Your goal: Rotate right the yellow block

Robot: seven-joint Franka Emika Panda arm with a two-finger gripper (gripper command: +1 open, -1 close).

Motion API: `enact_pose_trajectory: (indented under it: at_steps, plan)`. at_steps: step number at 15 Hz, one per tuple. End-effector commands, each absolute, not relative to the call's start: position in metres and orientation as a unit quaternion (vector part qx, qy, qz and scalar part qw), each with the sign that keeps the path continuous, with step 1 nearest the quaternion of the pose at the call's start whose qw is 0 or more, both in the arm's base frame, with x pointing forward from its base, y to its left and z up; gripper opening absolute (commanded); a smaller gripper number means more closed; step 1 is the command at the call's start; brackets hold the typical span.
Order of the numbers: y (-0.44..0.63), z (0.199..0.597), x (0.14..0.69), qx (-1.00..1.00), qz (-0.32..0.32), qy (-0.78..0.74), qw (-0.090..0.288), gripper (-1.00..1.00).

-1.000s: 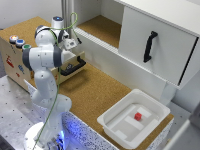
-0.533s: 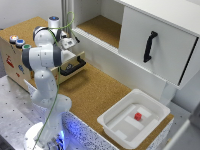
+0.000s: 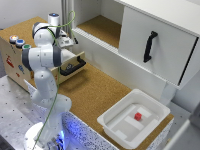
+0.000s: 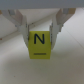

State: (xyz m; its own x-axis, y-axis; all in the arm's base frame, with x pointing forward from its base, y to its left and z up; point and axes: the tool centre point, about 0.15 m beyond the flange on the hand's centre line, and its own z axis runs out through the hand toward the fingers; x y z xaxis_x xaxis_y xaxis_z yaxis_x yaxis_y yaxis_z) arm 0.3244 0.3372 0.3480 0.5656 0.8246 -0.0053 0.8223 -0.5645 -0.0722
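– Yellow cube-shaped block (image 4: 39, 44) printed with a black N, seen close in the wrist view. Sits squarely between the two pale fingers (image 4: 58, 24) of the hand (image 4: 40, 36), N upright and facing the camera.

– Gripped, or only framed?

– Looks clenched on it: fingertips pressed against two opposite sides near the top edge, no gap visible. Blurred, though, so a judgement rather than a certainty.

– Resting or lifted?

– Cannot tell. Pale, featureless surface below and around the block, no clear shadow to read.

– And in the wider scene?

– Hidden in the exterior view. White robot arm (image 3: 42, 57) bent over a wooden box with a black handle (image 3: 73, 65) at the exterior view's left, hand (image 3: 64, 44) low behind the arm, so the block presumably just there. Well apart, on the cork-topped desk (image 3: 95, 95), a white plastic tray (image 3: 115, 119) with a small red cube (image 3: 137, 116).

– Anything changed over the last second?

– Very little. Same crouched pose in all three exterior pictures; at most a slight drift of the hand toward the exterior view's left. A slight turn of the wrist.

– Meaning for the task?

– Probably grasp settled, turn already begun. N square to the fingers, the rightward rotation seemingly still to finish. Needs a firm hold and a steady twist to avoid slipping.
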Motion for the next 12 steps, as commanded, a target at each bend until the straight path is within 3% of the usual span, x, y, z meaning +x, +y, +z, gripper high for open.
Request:
enact_pose_trajectory:
  at_steps: [1,2,5,12]
  plan:
    - [0.316,0.362,0.297,-0.966,-0.043,-0.252,0.046,-1.0]
    - [0.316,0.359,0.295,-0.977,-0.057,-0.207,0.012,-1.0]
    - [0.306,0.347,0.299,-0.99,-0.1,-0.098,-0.012,-1.0]
    - [0.29,0.307,0.334,-0.992,-0.111,-0.009,0.055,-1.0]
